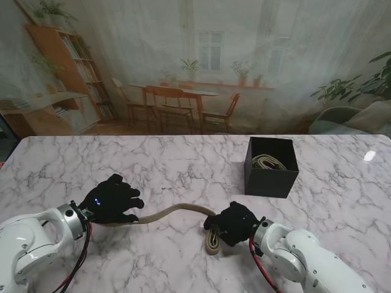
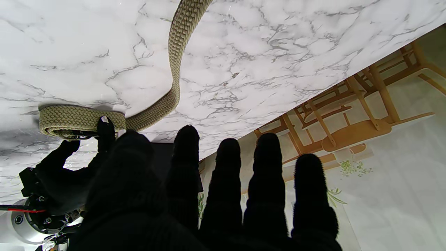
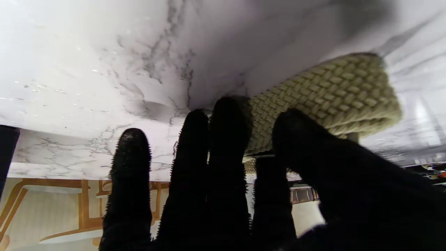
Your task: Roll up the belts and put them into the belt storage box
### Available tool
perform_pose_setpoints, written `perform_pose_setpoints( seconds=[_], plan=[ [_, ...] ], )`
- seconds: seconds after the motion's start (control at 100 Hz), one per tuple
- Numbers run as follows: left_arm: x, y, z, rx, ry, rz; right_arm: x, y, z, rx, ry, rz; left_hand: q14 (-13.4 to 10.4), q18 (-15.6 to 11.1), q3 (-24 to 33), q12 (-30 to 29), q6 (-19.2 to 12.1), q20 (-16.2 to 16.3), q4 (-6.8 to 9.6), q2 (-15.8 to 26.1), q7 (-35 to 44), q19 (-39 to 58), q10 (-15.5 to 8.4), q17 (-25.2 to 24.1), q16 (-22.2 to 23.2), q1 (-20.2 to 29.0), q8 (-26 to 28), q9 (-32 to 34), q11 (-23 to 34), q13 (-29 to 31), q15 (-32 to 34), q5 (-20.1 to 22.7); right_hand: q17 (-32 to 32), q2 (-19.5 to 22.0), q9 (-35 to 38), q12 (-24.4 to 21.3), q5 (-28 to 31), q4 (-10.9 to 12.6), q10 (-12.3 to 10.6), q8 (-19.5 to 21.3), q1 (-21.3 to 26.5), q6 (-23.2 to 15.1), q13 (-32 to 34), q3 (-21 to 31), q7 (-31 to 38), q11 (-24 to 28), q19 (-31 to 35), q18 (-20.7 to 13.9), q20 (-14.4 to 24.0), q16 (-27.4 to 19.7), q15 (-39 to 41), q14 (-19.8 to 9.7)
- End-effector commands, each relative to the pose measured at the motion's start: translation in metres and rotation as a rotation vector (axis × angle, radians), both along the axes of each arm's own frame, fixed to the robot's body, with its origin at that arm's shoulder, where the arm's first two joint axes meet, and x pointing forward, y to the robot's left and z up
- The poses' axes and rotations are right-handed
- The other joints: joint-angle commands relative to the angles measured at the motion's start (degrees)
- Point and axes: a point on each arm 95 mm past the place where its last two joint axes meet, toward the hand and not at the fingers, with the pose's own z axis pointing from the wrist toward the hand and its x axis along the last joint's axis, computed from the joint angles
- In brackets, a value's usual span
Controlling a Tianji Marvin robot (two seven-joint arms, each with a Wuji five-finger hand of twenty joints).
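on the marble table (image 1: 183,165) from the stand, the belt (image 1: 177,210) runs between both hands, the belt storage box (image 1: 270,167) farther off right; by the left wrist, the left hand (image 2: 216,195) is spread, gripping nothing; by the right wrist, the right hand (image 3: 223,181) clamps the folded end, so roll tightly, keeping edges aligned.

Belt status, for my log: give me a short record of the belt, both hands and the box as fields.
belt: tan woven belt lying on the marble table, running between the two hands
right hand: right hand partly closed on the belt's folded end, fingers pressing it
left hand: left hand resting over the other end, fingers spread; gripping nothing
box: black box on the table's far right, with a rolled belt already inside
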Motion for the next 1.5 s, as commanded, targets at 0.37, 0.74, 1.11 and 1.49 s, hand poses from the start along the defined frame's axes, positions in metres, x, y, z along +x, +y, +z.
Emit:
perform_pose_setpoints(
  seconds=[0.37,0.74,1.11,1.49],
  plan=[
    [0.000,-0.002,-0.003,0.022,0.014,0.005,-0.013,-0.008,-0.024,-0.004,0.058,-0.054,0.4,2.7,-0.7,-0.5,-0.7,-0.1,-0.24,2.5,-0.9,-1.5,1.0,-0.9,-0.4,-0.7,0.5,-1.8,-1.3,-1.0,-1.0,0.9,-3.6,-0.8,-34.5,-4.7,16.6,-3.3,8.9,-4.1,-0.6,-6.8,-12.5,-6.4,29.5,-9.7,-6.3,12.2,3.9,-3.5,-4.1,8.9],
    [0.002,-0.005,-0.007,0.007,0.030,0.001,-0.009,-0.006,-0.029,0.044,0.017,-0.108,0.4,2.7,-0.8,-0.5,-0.5,0.0,-0.26,2.7,-1.0,-1.7,0.9,-1.0,-0.5,-0.9,0.4,-1.5,-1.2,-1.1,-1.1,0.9,-2.6,2.1,-12.6,0.2,15.1,-3.1,2.7,-5.6,1.3,-7.0,-2.2,-10.2,30.4,0.8,-5.5,11.8,2.9,-0.3,1.3,4.3],
    [0.001,-0.005,-0.008,0.008,0.033,0.000,-0.007,-0.007,-0.032,0.097,-0.024,-0.104,0.4,2.6,-0.8,-0.4,-0.6,0.0,-0.25,2.7,-0.9,-1.8,0.9,-1.0,-0.5,-0.8,0.5,-1.3,-1.2,-1.1,-1.1,1.1,-1.2,3.2,5.3,9.9,10.7,-4.1,-0.5,-8.3,5.3,-12.1,4.5,-10.8,19.9,10.8,-4.7,9.9,2.4,3.0,5.0,2.4],
    [0.000,-0.004,-0.008,0.008,0.028,-0.003,-0.006,-0.005,-0.035,0.120,-0.052,-0.071,0.4,2.7,-0.8,-0.4,-0.6,0.1,-0.26,2.8,-0.8,-1.8,0.9,-1.1,-0.6,-0.9,0.5,-1.2,-1.2,-1.4,-1.1,1.1,0.4,7.9,20.3,7.1,-15.0,3.3,-2.2,-9.3,5.6,-6.6,13.1,-6.4,-3.1,6.7,-3.4,8.8,0.8,4.2,6.4,-0.8]
  ],
)
